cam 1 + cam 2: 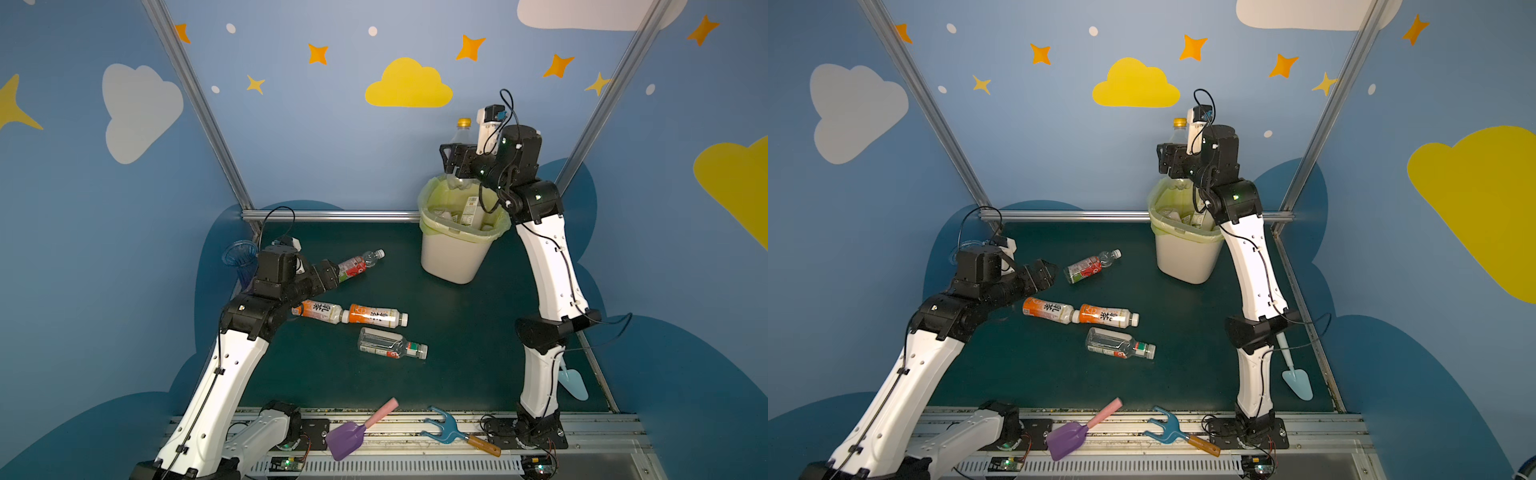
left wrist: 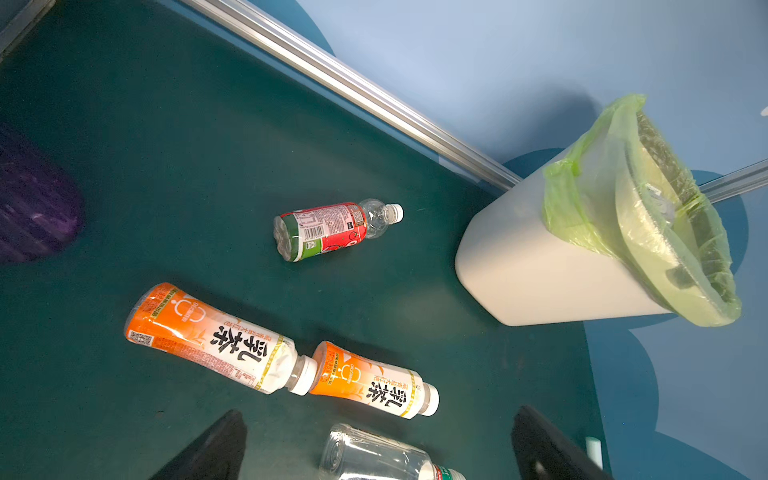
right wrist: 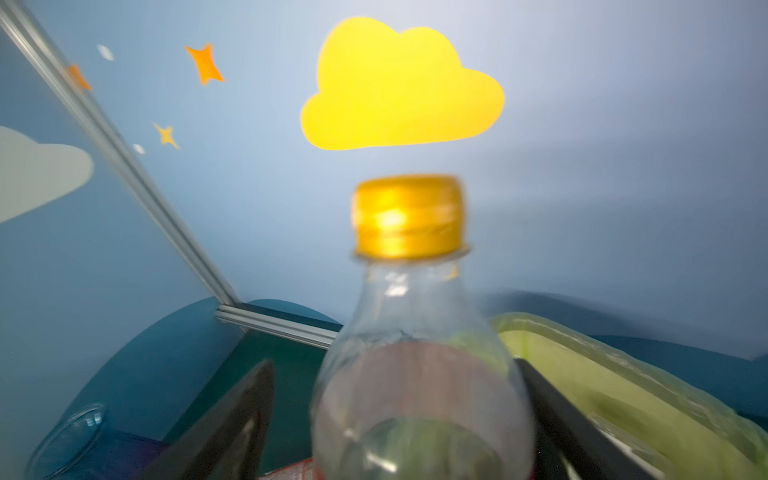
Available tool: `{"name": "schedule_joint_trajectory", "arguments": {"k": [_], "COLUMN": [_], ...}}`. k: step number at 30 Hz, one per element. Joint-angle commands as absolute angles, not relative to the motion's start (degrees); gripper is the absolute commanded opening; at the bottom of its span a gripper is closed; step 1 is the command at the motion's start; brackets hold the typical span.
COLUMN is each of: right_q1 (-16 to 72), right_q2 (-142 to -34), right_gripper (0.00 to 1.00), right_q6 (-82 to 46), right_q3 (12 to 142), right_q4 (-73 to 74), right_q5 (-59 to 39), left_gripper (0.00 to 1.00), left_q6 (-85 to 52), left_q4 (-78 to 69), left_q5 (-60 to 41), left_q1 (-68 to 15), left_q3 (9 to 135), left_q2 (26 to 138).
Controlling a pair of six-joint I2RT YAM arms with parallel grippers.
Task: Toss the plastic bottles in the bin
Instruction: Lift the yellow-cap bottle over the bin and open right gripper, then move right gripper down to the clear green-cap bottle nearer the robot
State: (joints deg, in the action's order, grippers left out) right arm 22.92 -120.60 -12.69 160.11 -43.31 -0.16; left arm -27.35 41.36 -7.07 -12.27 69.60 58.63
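Note:
The cream bin (image 1: 457, 257) (image 1: 1187, 257) (image 2: 519, 270) with a green bag stands at the back right, with bottles inside. Above its mouth a clear bottle with a gold cap (image 1: 462, 131) (image 1: 1178, 131) (image 3: 411, 332) stands upright and blurred between the jaws of my right gripper (image 1: 451, 160) (image 3: 395, 374), which is open, with a gap at one finger. On the mat lie a red-label bottle (image 1: 355, 266) (image 2: 332, 230), two orange-label bottles (image 1: 320, 311) (image 1: 376, 314) and a clear bottle (image 1: 390, 344). My left gripper (image 1: 332, 272) (image 2: 380, 415) hovers open and empty by the red-label bottle's base.
A blue-purple vase (image 1: 241, 257) stands at the back left behind my left arm. A purple shovel (image 1: 349, 434) and a blue fork (image 1: 444, 428) lie on the front rail. A pale blue trowel (image 1: 573, 382) lies behind my right arm. An aluminium rail (image 1: 332, 215) bounds the back.

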Motion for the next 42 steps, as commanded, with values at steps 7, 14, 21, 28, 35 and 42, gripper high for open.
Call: {"name": "schedule_joint_trajectory", "arguments": {"k": [7,14,21,28,35,42], "right_q1": [20.6,20.5,25.8,37.1,46.8,56.5], "right_q2": [-101.9,-89.7,-82.1,-78.9,-79.0,-85.6], "right_gripper": [0.9,0.87,0.86,0.79,0.75,0.76], "right_q6": [-11.4,-10.0,-1.6,2.8,2.4,6.6], "right_q3": [133.5,118.0,103.0,89.2,80.4,81.8], "right_q4": [-40.2,-40.2,-42.7,-43.3,-41.3,-46.3], "right_q5": [3.4,-3.3,-13.6,-18.1,-17.4,-13.9], "left_gripper": [1.0,0.98,0.83,0.82,0.82,0.88], "left_q6": [-26.3,-26.9,-30.4,-32.2,-35.6,-38.8], "left_q4": [42.2,43.1,44.8,48.1,47.4,43.8], "left_q5": [-6.9,-10.6,-11.8,-11.1,-10.8,-11.3], "left_q1": [-12.0,-12.1,-12.4,-12.6,-12.6,-13.0], "left_q3": [70.4,66.4,60.4,57.1,53.3,49.1], "left_q2": [57.4,58.2,58.7,58.8,55.9,52.1]}}
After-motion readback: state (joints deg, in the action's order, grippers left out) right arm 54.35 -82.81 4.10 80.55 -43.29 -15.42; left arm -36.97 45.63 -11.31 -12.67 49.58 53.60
